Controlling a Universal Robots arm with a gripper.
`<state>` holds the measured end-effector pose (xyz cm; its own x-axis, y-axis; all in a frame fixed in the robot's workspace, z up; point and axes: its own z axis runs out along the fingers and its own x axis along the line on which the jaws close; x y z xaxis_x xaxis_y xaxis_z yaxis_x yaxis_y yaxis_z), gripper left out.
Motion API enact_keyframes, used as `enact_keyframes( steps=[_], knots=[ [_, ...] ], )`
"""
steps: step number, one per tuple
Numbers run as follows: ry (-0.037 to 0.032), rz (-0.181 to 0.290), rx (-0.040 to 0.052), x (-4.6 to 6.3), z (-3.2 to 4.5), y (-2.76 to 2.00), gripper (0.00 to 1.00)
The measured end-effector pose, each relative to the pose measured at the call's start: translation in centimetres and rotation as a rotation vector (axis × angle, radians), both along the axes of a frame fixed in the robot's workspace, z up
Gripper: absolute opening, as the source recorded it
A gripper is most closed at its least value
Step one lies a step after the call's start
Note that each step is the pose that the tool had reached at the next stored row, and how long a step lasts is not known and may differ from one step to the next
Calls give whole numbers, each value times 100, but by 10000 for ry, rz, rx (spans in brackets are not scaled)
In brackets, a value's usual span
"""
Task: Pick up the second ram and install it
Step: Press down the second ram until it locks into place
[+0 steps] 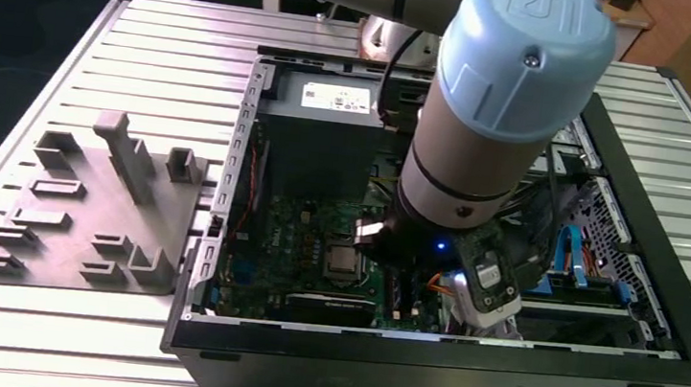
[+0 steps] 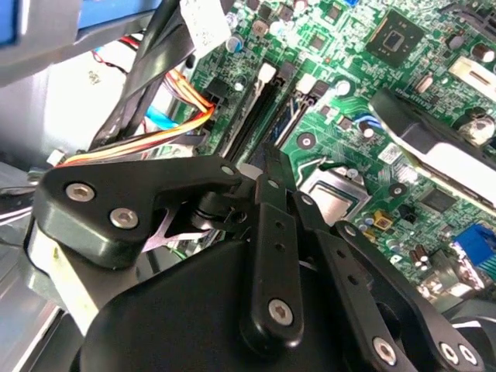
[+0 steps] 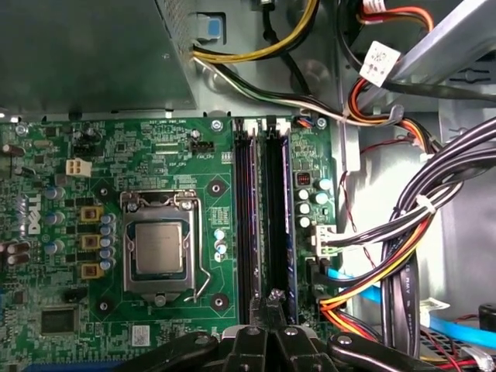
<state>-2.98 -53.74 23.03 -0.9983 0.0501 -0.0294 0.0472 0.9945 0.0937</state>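
Misalignment is our worry: a tilted push could jam the stick or stress the board. In the exterior view, the gripper (image 1: 410, 258) hangs inside the case (image 1: 651, 216) on the bench (image 1: 142, 47). In the first wrist view, the second ram (image 3: 277, 225) sits along its slot (image 3: 247, 225), jaws pinched together over its near end.

Green motherboard (image 3: 155, 139) seen from above, with the processor (image 3: 158, 249) seated in its socket beside four long black memory slots (image 3: 246, 225). A dark memory stick (image 3: 284, 225) stands in the slot farthest from the processor. The hand (image 3: 273, 298) sits over the slot ends, its fingertips drawn close together. Bundled cables (image 3: 403, 248) in black, orange, yellow and blue run alongside the board.
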Motion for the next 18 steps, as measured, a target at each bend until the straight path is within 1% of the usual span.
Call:
enact_keyframes(
  steps=[3, 11, 15, 18],
  knots=[
    [0, -1, 2, 0, -28, -5, 7],
    [0, 0, 0, -5, -31, -6, 7],
    [0, 1, 1, -11, -58, -6, 7],
    [0, 0, -1, -12, -60, -6, 7]
  ],
)
